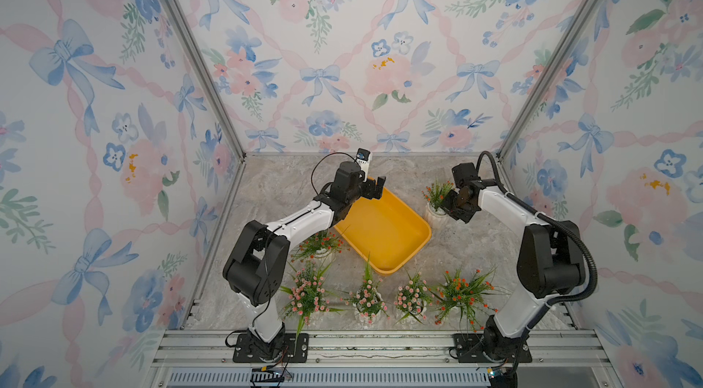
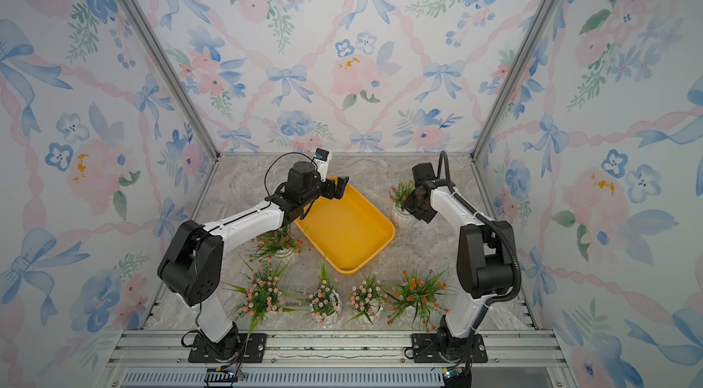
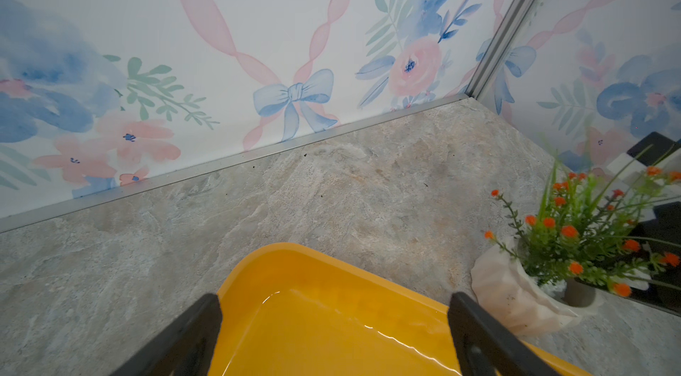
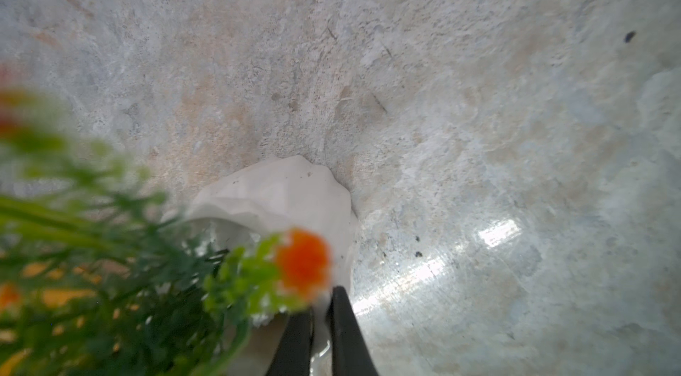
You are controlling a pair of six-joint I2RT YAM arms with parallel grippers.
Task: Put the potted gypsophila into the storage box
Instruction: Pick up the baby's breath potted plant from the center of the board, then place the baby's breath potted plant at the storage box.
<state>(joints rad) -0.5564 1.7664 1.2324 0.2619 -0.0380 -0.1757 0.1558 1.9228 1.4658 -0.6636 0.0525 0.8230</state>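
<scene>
Small artificial potted gypsophila (image 1: 436, 198) with orange-red blossoms and a white ribbed pot (image 4: 280, 193) stands on marble-look table (image 1: 274, 184), just beside shallow yellow-orange plastic storage box (image 1: 384, 234), outside it. Right gripper (image 4: 324, 300) pinched tight on pot rim. Left gripper (image 3: 333, 300) spread wide over box's far corner, holding nothing. Five other potted plants (image 1: 367, 296) nearer arm bases, all outside box.
</scene>
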